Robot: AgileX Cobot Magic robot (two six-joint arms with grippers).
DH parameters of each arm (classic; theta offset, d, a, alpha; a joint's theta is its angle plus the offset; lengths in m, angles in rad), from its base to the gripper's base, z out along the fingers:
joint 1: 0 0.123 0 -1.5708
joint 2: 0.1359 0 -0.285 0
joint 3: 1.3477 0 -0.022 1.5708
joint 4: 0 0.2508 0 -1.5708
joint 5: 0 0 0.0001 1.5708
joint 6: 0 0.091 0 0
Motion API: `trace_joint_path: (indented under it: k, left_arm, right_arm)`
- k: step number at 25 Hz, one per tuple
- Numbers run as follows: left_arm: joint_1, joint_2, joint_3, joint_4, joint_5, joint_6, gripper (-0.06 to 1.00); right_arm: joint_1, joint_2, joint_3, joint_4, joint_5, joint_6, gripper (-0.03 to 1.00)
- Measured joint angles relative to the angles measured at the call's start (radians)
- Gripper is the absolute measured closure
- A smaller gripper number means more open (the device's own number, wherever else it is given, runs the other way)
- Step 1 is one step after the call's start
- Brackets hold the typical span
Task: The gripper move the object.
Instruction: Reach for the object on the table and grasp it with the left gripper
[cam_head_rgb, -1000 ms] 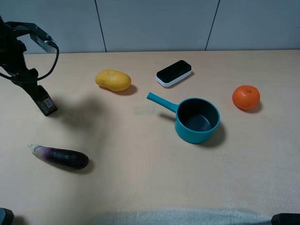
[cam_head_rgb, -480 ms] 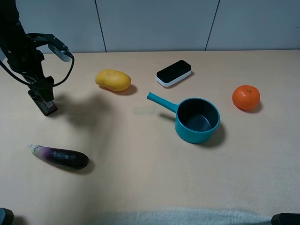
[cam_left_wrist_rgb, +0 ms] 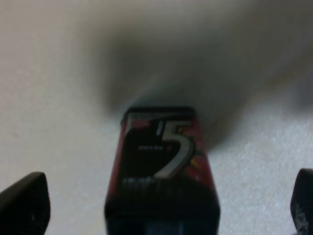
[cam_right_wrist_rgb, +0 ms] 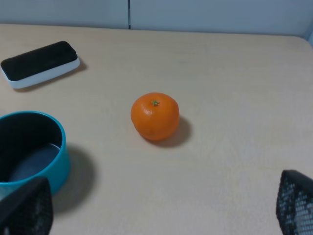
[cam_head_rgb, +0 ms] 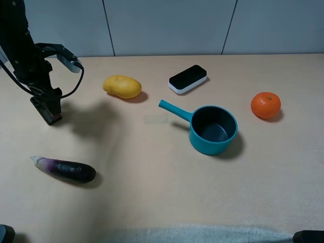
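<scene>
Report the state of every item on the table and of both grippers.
black box, resting, ungripped, label visible
left gripper, open, straddling the black box
right gripper, open, empty
teal pot, upright, empty
orange, whole, free
yellow fruit, whole, free
eggplant, lying on its side

a: from where is the whole surface (cam_head_rgb: 162,202) seen?
b: from high at the front, tilted down toward the back wall (cam_head_rgb: 167,25).
a: and the wrist views?
b: the left one is held very close above the box (cam_left_wrist_rgb: 164,166), which is blurred. the right one is set farther off and angled down at the orange (cam_right_wrist_rgb: 155,116) and the pot (cam_right_wrist_rgb: 29,152), both shared with the high view.
</scene>
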Motion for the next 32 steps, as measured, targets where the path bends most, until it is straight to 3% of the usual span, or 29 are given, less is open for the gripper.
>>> trace_joint_path:
  k: [24, 32]
  left_arm:
    - [0.027, 0.054, 0.0, 0.016, 0.034, 0.0, -0.04]
    - [0.033, 0.056, 0.0, 0.019, 0.011, -0.001, 0.02]
  right_arm:
    - [0.0, 0.0, 0.0, 0.004, 0.0, 0.0, 0.27]
    - [0.0, 0.0, 0.0, 0.007, 0.0, 0.0, 0.27]
